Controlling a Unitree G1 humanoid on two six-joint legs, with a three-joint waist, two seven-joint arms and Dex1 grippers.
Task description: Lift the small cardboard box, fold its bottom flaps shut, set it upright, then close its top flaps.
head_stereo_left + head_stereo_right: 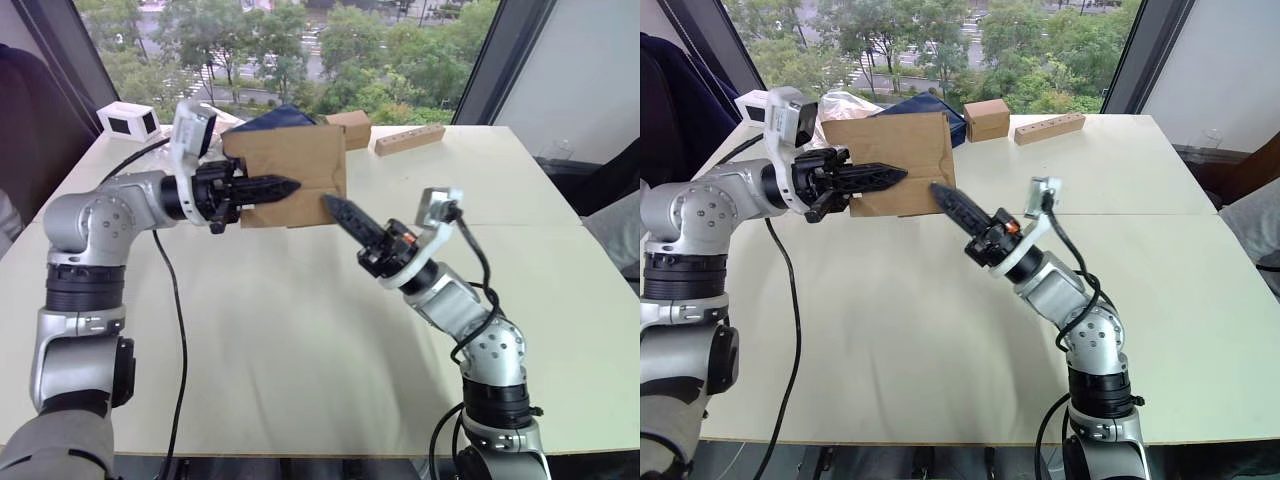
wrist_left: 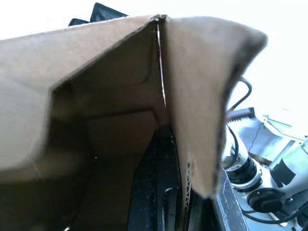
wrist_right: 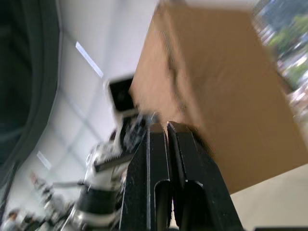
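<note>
The small cardboard box (image 1: 300, 160) hangs in the air above the table, its broad brown face toward me. My left gripper (image 1: 290, 186) is shut on one of its walls, with one black finger (image 2: 159, 183) inside the carton and the other across the outer face. The open end faces that wrist, its panels (image 2: 202, 96) spread; I cannot tell the top flaps from the bottom ones. My right gripper (image 1: 328, 203) is shut, empty, and its tip touches the box's lower right corner (image 3: 202, 139).
At the table's far edge stand a chunkier cardboard box (image 1: 350, 128), a long wooden block with holes (image 1: 408, 139), a dark blue bag (image 1: 280, 115) and a white device (image 1: 128, 121). A black cable (image 1: 178, 330) trails from the left arm across the cream tabletop (image 1: 300, 330).
</note>
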